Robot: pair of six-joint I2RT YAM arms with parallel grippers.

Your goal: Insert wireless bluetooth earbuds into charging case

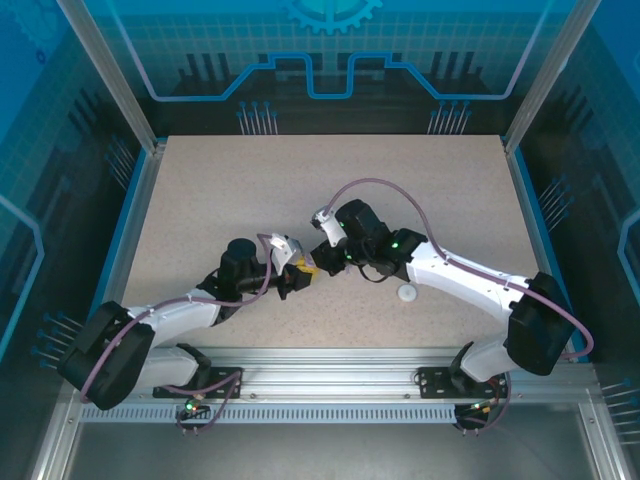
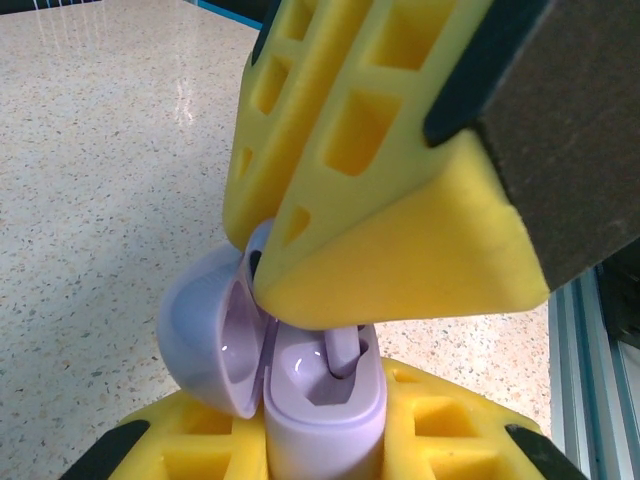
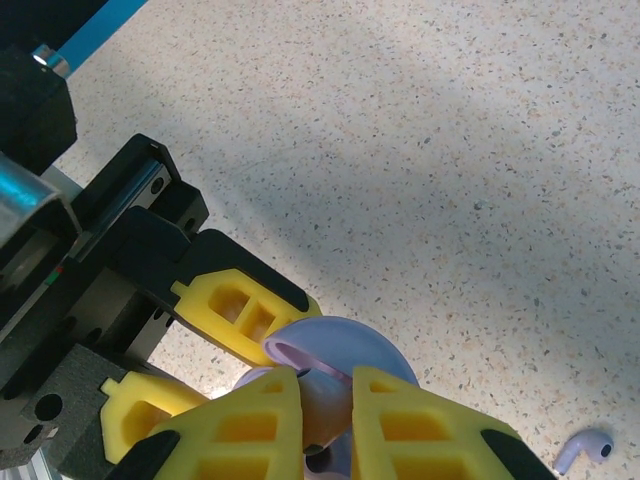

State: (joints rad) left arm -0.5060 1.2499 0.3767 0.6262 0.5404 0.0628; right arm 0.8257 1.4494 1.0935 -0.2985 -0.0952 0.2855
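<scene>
We record: left hand [image 2: 320, 440] gripping open purple case [image 2: 325, 405]; right hand [image 3: 325, 410] pinching purple earbud [image 2: 345, 352], stem inside case well; purple earbud [image 3: 585, 447] on tabletop [image 3: 450, 150], four o'clock of case.

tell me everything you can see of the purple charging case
The pale purple charging case is a small, rounded, glossy plastic-looking shell. Its domed lid is hinged open to one side, baring a moulded socket. The left gripper is shut on its base, holding it opening-up near the middle of the table. A purple earbud, pinched by the right gripper, dips stem-first into the socket.
</scene>
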